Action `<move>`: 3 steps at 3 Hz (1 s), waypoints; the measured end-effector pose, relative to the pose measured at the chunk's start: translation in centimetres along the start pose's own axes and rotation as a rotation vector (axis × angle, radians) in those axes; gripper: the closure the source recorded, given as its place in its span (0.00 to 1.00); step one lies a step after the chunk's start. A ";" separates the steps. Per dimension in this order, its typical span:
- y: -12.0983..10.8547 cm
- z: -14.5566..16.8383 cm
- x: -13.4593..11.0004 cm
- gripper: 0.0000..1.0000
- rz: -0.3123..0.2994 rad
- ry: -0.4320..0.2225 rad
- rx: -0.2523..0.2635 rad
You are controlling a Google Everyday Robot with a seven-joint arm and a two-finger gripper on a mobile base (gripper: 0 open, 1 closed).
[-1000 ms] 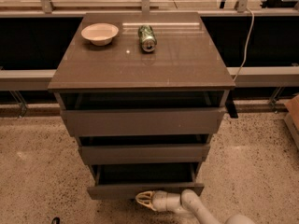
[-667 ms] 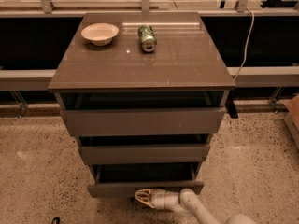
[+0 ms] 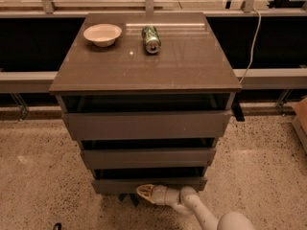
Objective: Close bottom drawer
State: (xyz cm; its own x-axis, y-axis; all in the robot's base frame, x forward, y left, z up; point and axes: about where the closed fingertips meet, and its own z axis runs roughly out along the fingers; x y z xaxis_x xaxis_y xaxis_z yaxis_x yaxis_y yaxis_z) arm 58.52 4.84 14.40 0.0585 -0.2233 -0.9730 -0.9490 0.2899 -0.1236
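Claw (image 3: 143,192) low, just before the bottom drawer (image 3: 148,185) — open floor (image 3: 48,176) on both sides.

Just one camera, high behind my gripper (image 3: 142,192), tilted down, facing the drawer cabinet (image 3: 158,66) beyond it, fairly near; gripper low in view, at the bottom drawer (image 3: 148,184).

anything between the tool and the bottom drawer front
Nothing shows there. In the camera view the tool sits close to the floor, just under the front panel of the bottom drawer, with no object between them.
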 end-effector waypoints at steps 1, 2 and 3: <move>-2.0 0.9 0.8 1.00 0.041 0.024 0.030; -1.6 0.7 0.8 1.00 0.041 0.016 0.013; -0.4 -1.1 1.0 1.00 0.063 0.060 -0.004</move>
